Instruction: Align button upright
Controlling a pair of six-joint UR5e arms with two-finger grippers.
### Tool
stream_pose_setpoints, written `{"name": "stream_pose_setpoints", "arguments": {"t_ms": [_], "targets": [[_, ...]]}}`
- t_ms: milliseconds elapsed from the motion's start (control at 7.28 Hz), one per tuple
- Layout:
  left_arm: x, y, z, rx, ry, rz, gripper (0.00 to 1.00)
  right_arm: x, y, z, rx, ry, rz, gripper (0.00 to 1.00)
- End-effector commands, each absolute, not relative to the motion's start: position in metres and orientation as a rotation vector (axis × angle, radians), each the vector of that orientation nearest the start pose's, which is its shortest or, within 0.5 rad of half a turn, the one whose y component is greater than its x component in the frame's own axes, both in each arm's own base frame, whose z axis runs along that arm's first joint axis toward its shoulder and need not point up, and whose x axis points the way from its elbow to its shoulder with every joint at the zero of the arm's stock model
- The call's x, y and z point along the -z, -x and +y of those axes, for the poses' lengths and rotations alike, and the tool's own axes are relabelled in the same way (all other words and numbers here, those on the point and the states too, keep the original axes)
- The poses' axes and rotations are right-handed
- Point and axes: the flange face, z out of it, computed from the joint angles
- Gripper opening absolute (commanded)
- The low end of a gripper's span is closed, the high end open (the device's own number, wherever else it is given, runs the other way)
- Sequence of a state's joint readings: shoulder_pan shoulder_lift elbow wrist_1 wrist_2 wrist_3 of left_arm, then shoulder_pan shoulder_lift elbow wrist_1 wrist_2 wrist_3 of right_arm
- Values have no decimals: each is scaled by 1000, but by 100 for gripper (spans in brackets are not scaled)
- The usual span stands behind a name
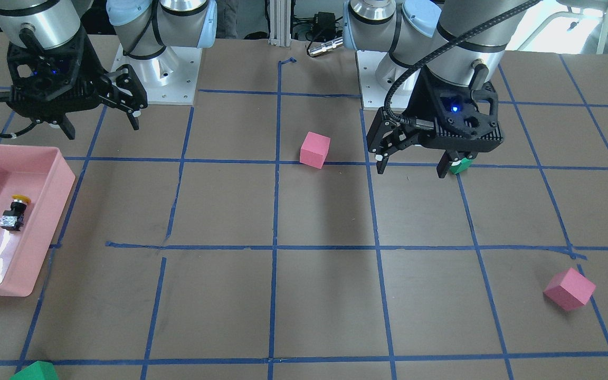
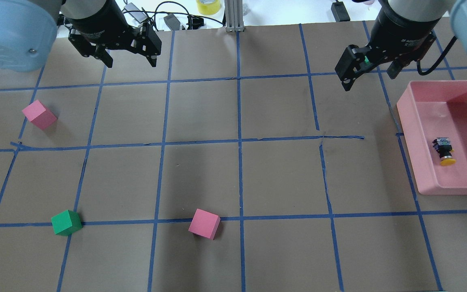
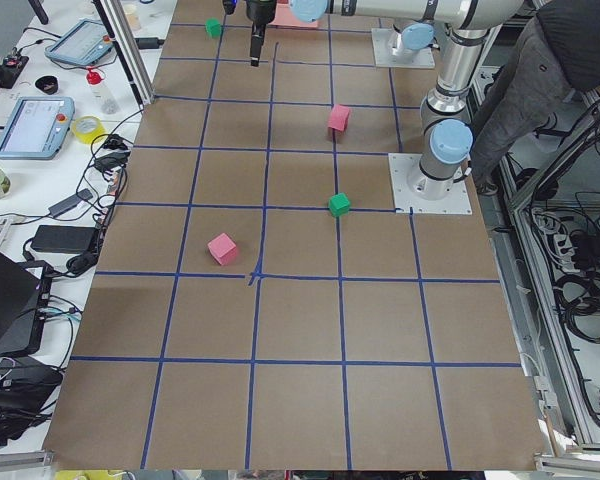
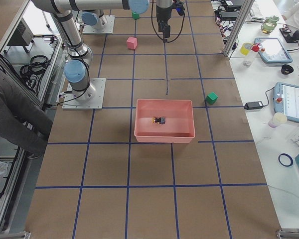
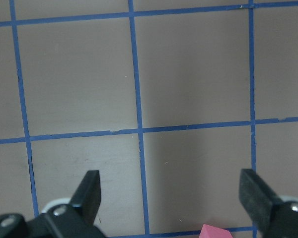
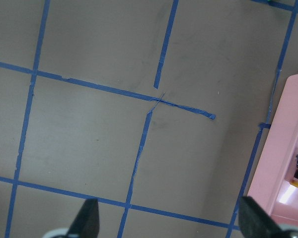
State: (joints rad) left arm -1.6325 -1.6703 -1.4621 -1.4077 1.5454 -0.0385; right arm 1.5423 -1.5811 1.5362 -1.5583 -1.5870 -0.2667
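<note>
Mushroom-capped button (image 2: 444,151) lies sideways — seemingly — in glossy tray (image 2: 440,190); left end effector (image 2: 131,63), right end effector (image 2: 370,79) spread.

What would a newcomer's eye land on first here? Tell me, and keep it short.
The pink tray on the robot's right stands out most, with the yellow-capped button lying on its side inside. Bright foam cubes dot the blue-taped table: a pink cube near the middle, a green cube and a second pink cube to the left. The left gripper and right gripper hang open above the table.
</note>
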Motion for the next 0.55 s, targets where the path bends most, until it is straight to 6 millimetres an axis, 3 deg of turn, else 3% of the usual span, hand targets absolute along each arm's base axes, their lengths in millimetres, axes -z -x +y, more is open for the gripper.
{"name": "stream_pose_setpoints", "arguments": {"t_ms": [0, 412], "targets": [[-511, 174, -542, 315, 122, 3219, 100, -508, -115, -495, 43, 375, 3145, 100], [-511, 173, -539, 292, 134, 3205, 100, -505, -114, -494, 31, 371, 3146, 100]]}}
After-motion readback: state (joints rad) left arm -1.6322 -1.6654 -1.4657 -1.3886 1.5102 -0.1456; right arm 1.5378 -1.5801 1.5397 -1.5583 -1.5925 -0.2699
